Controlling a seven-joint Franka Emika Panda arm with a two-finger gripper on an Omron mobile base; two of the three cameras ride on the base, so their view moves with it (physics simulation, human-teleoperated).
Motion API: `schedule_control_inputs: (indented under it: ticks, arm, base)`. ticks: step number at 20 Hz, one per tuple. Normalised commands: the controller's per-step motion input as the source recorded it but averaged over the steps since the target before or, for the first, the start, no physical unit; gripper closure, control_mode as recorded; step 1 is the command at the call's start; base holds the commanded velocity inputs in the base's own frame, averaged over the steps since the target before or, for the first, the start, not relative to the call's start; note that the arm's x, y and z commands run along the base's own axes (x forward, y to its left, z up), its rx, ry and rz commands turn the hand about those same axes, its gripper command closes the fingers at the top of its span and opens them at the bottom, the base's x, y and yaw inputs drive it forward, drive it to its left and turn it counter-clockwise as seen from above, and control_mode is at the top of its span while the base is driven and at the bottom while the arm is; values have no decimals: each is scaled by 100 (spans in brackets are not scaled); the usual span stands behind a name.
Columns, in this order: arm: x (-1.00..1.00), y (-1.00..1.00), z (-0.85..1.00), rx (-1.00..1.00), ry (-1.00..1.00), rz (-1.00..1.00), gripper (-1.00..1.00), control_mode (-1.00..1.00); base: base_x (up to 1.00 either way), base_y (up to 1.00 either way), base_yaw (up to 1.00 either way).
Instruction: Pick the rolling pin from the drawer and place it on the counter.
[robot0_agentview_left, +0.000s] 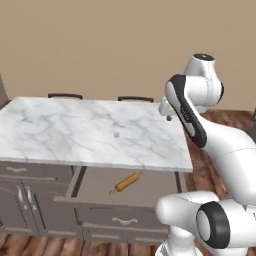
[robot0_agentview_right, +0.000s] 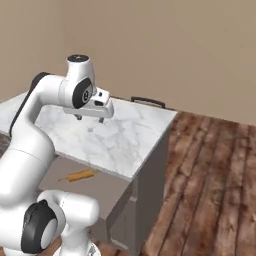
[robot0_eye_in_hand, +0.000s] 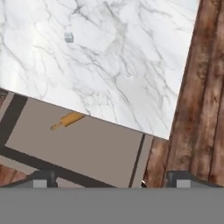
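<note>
One pincer (robot0_agentview_right: 89, 118) high above counter (robot0_agentview_right: 125, 137)

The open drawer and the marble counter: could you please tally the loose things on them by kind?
Rolling pin, lying in the drawer: 1
Small grey cube, on the counter: 1
Total: 2

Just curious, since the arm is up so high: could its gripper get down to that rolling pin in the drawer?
Probably yes. The drawer is pulled open and the rolling pin lies bare, though its far end sits under the counter edge. The gripper hovers above.
</note>
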Motion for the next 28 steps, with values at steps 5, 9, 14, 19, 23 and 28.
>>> schedule_control_inputs:
  ticks: [5, 9, 14, 19, 23, 28]
  arm:
    - [0, 0, 0, 0, 0, 0, -100, 100]
    - [0, 0, 0, 0, 0, 0, -100, 100]
    - [0, 0, 0, 0, 0, 0, -100, 100]
    - [0, 0, 0, 0, 0, 0, -100, 100]
    - [0, 0, 0, 0, 0, 0, -100, 100]
    - [0, 0, 0, 0, 0, 0, -100, 100]
  base:
    - [-3, -45, 54]
    - [-13, -52, 56]
    - [-17, -53, 57]
    - [-13, -59, 57]
    - [-2, -69, 58]
    - [0, -70, 58]
